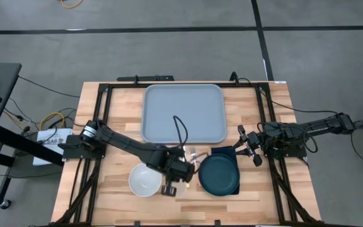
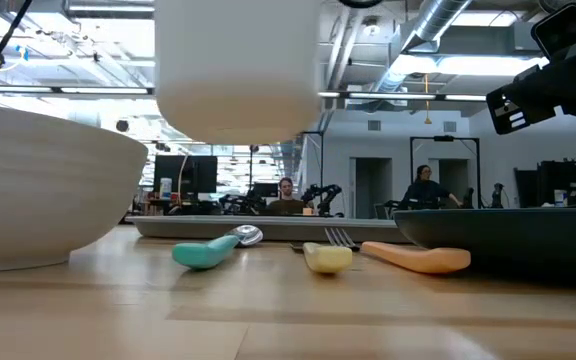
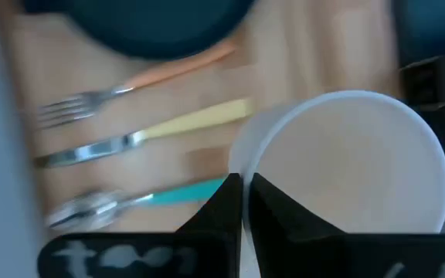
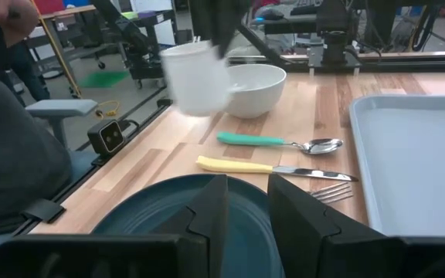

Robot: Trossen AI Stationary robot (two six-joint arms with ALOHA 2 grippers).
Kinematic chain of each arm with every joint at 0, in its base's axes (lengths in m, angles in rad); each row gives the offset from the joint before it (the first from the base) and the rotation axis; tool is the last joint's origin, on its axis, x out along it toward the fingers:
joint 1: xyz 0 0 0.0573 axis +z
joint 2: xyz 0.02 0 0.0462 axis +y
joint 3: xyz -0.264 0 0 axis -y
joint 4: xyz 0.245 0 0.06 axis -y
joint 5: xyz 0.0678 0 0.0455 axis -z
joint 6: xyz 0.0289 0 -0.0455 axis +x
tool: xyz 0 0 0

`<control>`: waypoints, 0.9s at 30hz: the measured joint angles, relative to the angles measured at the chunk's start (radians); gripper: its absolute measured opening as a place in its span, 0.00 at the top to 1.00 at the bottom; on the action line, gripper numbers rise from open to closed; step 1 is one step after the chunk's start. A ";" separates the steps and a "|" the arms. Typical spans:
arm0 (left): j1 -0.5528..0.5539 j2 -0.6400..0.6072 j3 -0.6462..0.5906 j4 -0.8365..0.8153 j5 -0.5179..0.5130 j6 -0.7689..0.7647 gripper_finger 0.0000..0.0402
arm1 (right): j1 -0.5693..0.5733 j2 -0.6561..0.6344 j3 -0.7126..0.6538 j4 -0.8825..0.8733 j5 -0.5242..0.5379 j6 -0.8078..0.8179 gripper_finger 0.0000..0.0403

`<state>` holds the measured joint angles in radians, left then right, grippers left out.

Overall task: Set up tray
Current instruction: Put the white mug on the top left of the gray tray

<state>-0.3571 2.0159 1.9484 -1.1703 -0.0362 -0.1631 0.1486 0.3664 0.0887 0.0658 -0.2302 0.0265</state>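
The left pincer (image 3: 242, 202) is clenched on the rim of a white plastic cup (image 3: 346, 166), held clear of the wooden table (image 1: 115, 157). By my reading, the next move carries it to the empty grey-blue rectangular tray (image 1: 183, 113). The right pincer (image 4: 246, 202) waits partly parted, grasping nothing, over the dark navy round plate (image 4: 161, 208).

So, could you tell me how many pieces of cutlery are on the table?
3: the teal spoon, yellow knife and orange fork lie side by side between the bowl and plate.

No writing can be read anywhere; a white label (image 1: 48, 137) at the high view's left edge is illegible.
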 joint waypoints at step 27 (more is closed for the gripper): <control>0.602 -0.051 0.091 -0.307 -0.114 0.392 1.00 | 0.000 0.000 0.000 -0.001 0.000 -0.061 0.78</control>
<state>0.2445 1.9647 2.0396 -1.4772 -0.1500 0.2292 0.1483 0.3664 0.0887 0.0647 -0.2298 -0.0344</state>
